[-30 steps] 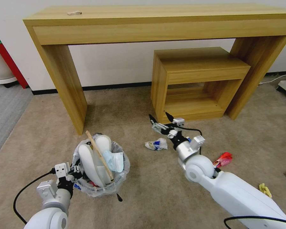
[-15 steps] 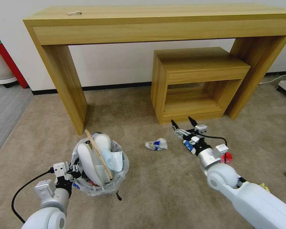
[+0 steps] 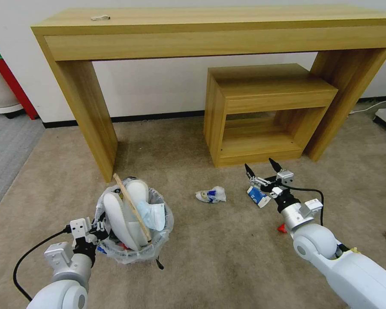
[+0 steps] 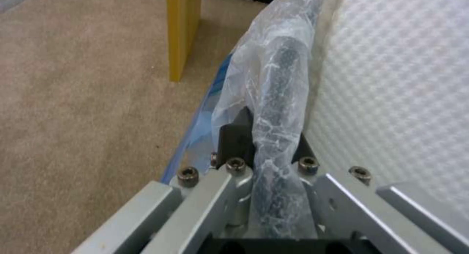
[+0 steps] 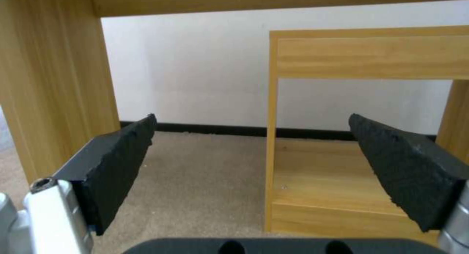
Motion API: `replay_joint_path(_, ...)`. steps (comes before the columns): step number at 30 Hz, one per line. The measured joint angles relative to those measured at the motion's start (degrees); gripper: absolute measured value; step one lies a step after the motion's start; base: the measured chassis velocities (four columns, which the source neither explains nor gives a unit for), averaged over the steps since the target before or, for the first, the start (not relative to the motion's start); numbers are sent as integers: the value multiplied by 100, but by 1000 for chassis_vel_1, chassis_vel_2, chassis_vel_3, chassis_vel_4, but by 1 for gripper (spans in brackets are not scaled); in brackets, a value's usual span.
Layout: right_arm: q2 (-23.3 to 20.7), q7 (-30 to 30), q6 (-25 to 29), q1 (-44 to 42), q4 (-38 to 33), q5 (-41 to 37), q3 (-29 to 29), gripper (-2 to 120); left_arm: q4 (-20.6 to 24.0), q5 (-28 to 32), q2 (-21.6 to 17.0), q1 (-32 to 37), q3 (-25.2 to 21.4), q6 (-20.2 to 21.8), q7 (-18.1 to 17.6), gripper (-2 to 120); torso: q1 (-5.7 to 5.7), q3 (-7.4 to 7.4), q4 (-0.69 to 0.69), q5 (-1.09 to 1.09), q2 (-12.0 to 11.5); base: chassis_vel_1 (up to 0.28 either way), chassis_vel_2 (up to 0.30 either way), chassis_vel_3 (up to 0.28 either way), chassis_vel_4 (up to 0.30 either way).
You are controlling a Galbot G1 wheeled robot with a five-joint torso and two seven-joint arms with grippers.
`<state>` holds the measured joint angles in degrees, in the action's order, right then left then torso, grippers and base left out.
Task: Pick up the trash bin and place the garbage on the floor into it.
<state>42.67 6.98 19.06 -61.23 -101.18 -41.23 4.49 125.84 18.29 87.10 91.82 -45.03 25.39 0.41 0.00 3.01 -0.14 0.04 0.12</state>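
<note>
Spread wide and empty, right gripper (image 3: 263, 168) swung rightward off the crumpled wrapper (image 3: 211, 195), now above the blue-white carton (image 3: 257, 196), likely next. Left gripper (image 3: 99, 227) clamped on the trash bin (image 3: 158, 246) rim, slippers (image 3: 120, 219) inside. Tan carpet (image 3: 210, 257), wooden console (image 3: 201, 34) behind.

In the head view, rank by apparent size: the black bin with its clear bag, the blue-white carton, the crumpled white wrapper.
1. Black round bin lined with clear plastic, largest by far.
2 and 3. Blue-white carton, partly behind the right end effector, and crumpled white wrapper look alike; no ranking.
</note>
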Motion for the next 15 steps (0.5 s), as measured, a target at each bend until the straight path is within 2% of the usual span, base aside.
replay_joint_path(6, 49, -24, 41, 23, 46, 66, -28, 100, 2, 0, 2, 6, -6, -16, 0, 3, 0, -1, 0, 0, 0, -22, 14, 21, -19)
replay_joint_path(15, 111, -24, 70, 100, 137, 69, -131, 100, -32, 0, 8, -27, 1, -19, 0, 3, 0, 1, 0, 0, 0, -134, 150, 133, -136)
